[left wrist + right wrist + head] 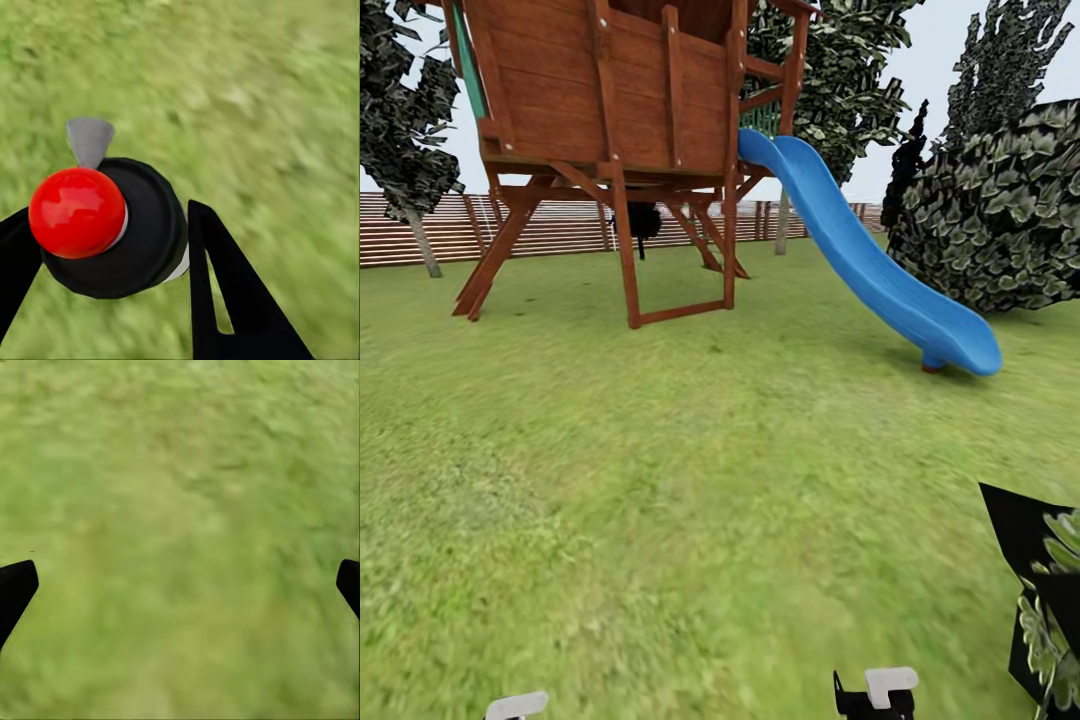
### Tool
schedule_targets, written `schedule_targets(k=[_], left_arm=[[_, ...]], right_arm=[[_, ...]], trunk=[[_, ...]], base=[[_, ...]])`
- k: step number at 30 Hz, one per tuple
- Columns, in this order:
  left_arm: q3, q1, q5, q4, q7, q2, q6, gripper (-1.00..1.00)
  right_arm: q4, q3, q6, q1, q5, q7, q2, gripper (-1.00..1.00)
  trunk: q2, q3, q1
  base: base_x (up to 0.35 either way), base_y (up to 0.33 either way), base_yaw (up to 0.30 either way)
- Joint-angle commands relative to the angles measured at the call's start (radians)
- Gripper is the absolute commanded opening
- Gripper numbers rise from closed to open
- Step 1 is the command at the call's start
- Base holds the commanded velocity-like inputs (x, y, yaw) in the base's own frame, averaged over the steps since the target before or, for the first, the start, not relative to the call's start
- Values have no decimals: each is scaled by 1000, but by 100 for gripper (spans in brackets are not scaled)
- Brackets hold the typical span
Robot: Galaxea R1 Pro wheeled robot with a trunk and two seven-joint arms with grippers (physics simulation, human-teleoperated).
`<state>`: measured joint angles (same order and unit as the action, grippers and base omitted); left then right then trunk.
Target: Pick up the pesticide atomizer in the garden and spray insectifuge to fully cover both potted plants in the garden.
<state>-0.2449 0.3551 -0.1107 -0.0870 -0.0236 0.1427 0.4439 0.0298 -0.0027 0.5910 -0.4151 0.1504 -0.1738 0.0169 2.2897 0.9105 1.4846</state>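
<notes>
1. The left gripper [112, 247] is clamped on the pesticide atomizer [112, 232] — in the left wrist view a dark round body with a glossy red cap sits between the two black fingers [225, 292], and a small grey nozzle juts out past the cap, away from the camera. So the bottle is already in hand, with blurred lawn [262, 112] beyond the fingertips.

2. Ahead of both grippers, the head view shows open grass running up to a wooden play tower [610, 110] with a blue slide [870, 260], a slatted fence [420, 230] behind it and a big dark bush [1000, 210] off to the right-hand side. An aloe-like potted plant can be made out close by at the lower right edge.

3. The right gripper [180, 585] hangs spread wide and empty — only its two dark fingertips show at the edges of its wrist view, with bare grass between them.

4. Judged from this, the step in hand is travel toward the plants. To do it well, the left hand should keep a firm hold with the nozzle pointing away from the robot, and the base should turn until a plant lies in front of that gripper. Spraying should wait until the nozzle is near the leaves.
</notes>
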Motion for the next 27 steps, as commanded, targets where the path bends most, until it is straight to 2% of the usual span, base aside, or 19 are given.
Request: schedule_targets(k=[1, 27], left_arm=[[-7, 1, -11, 1, -2, 0, 4, -100], [-7, 1, -11, 1, -2, 0, 4, -100]], right_arm=[[-1, 0, 1, -1, 11, -9, 0, 100], [-1, 0, 1, -1, 11, -9, 0, 100]], trunk=[[0, 1, 0], [0, 1, 0]], base=[[339, 0, 0], [339, 0, 0]])
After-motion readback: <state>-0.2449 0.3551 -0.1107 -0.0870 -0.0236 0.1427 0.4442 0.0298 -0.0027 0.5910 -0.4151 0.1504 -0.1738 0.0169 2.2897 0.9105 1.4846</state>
